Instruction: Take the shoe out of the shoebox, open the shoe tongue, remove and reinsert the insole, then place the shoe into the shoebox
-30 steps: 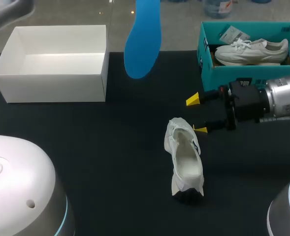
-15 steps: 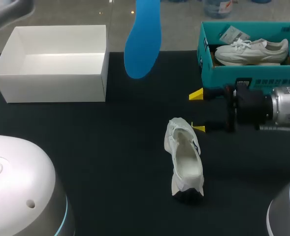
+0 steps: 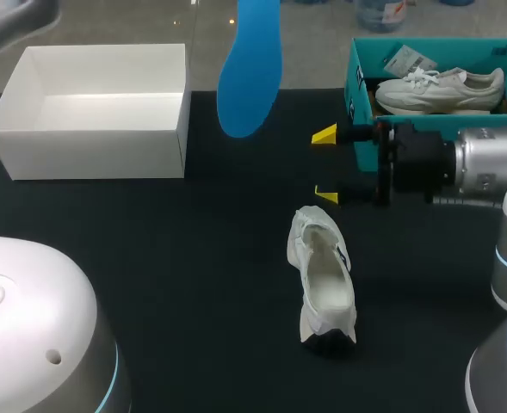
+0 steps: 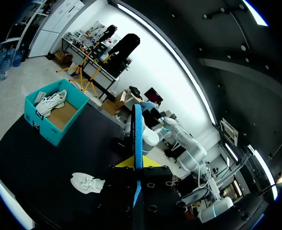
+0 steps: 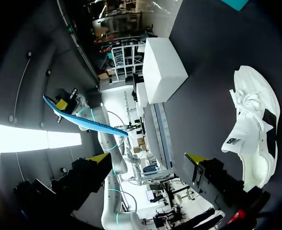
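Note:
A white shoe (image 3: 322,275) lies on the black table (image 3: 167,258), its opening facing up and no insole showing inside. The blue insole (image 3: 249,73) hangs in the air over the table's back edge, and my left gripper (image 4: 137,165) is shut on its upper end. In the head view that gripper is out of sight. My right gripper (image 3: 326,165) is open and empty, hovering just behind the shoe's toe and in front of the teal shoebox (image 3: 369,129). From the right wrist the shoe (image 5: 253,124) lies beside and below the open gripper (image 5: 148,158), with the insole (image 5: 83,120) far ahead.
The teal shoebox at the back right holds a second white shoe (image 3: 438,89). An open white box (image 3: 94,142) stands at the back left. In the left wrist view the teal box (image 4: 54,117) and the table shoe (image 4: 87,183) lie well below.
My right gripper has moved back and a little left, from beside the shoe's toe to a spot by the teal box corner. The insole and shoe have not moved.

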Robot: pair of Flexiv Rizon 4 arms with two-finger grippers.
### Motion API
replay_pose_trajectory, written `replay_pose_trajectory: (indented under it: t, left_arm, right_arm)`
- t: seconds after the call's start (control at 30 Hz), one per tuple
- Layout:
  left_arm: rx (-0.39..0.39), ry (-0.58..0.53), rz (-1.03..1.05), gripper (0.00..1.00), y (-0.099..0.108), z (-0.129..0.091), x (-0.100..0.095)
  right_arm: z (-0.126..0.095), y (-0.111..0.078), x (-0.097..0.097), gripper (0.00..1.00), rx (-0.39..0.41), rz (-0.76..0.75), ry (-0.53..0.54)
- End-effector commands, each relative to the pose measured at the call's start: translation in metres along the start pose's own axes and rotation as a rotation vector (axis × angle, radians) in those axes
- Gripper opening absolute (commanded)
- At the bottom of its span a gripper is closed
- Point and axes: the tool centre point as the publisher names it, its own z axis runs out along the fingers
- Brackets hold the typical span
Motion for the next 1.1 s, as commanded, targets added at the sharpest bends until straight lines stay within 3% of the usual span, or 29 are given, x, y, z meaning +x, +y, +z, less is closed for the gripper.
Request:
replay_pose_trajectory:
  t: [0.03,0.97,1.1]
  left_arm:
    - [-0.004,0.001,0.000,0.00,-0.001,-0.001,-0.001]
    - [-0.004,0.001,0.000,0.00,-0.001,-0.001,-0.001]
    - [0.066,-0.056,0.238,0.00,0.034,-0.008,0.010]
  right_arm:
    - [0.019,0.008,0.009,1.00,-0.005,-0.002,-0.002]
    - [0.020,0.006,0.011,1.00,-0.015,-0.002,-0.005]
    - [0.020,0.006,0.011,1.00,-0.015,-0.002,-0.005]
